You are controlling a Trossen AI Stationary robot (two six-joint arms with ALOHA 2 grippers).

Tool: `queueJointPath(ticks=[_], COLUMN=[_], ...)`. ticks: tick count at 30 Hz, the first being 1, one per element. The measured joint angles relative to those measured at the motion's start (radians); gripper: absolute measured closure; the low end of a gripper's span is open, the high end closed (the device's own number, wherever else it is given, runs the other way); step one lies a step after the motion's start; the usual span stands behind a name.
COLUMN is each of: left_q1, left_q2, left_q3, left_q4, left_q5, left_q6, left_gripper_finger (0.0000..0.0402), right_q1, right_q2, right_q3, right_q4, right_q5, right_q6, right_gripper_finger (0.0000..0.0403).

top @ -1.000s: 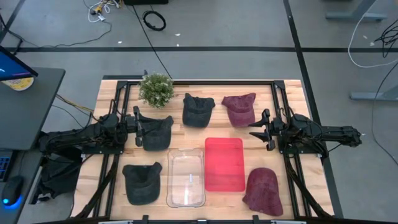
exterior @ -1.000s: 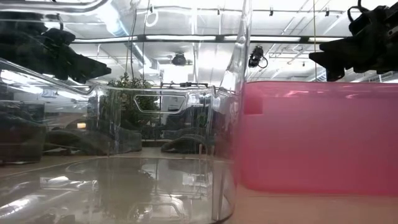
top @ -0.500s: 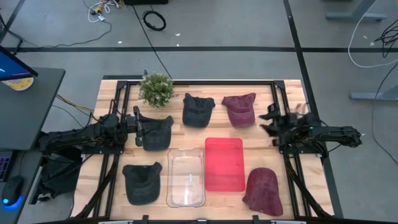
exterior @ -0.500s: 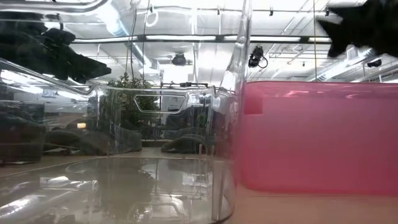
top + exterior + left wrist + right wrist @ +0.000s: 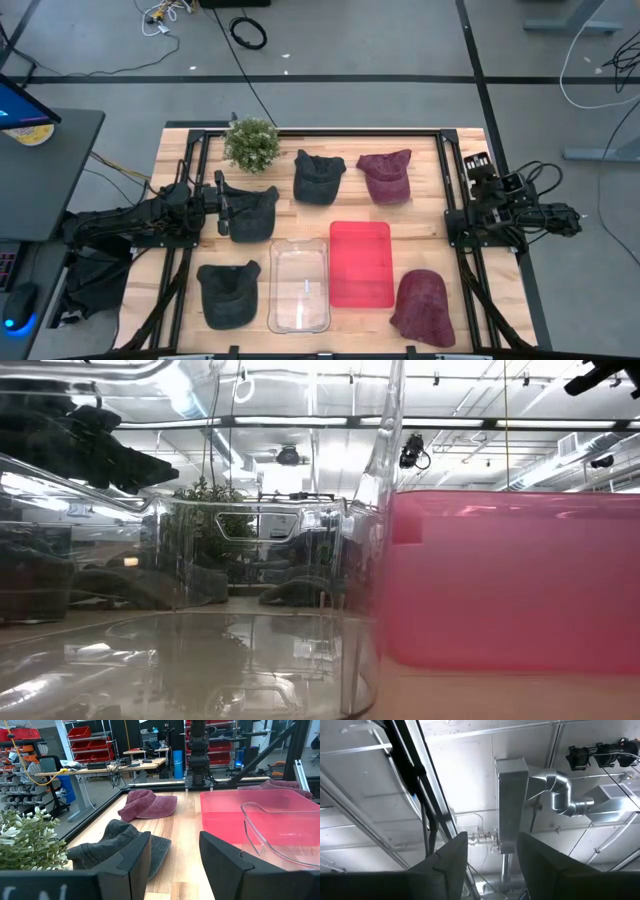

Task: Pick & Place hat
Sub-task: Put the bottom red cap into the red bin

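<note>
No hat is picked yet. The left gripper (image 5: 222, 208) hovers open beside a dark cap (image 5: 250, 211); the right gripper (image 5: 478, 165), fingers apart, points ceilingward. Next, the left must grasp it.

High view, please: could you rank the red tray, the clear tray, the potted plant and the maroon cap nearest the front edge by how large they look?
1. red tray
2. clear tray, nearly the same footprint, so that order is unsure
3. maroon cap
4. potted plant
</note>
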Motion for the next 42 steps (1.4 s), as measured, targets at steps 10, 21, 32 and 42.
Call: queueJointPath(ticks=[10,21,32,42], left_q1=[0.0,0.0,0.0,0.0], left_q2=[0.0,0.0,0.0,0.0], left_q3=[0.0,0.0,0.0,0.0], left_q4=[0.0,0.0,0.0,0.0], left_q5=[0.0,0.0,0.0,0.0], left_q6=[0.0,0.0,0.0,0.0], left_gripper_finger=[0.0229,0.0229,0.0229,0.0229], right_q1=[0.0,0.0,0.0,0.0], right_q2=[0.0,0.201,0.576,0.677], right_q3=[0.0,0.741,1.164,1.164], right_q4=[0.225,-1.124,-1.384,-1.232], right_q5=[-0.011,-0.014,0.158,0.157], right_q6=[0.121,0.04,0.059,0.061], right_gripper_finger=[0.023,0.023,0.023,0.023])
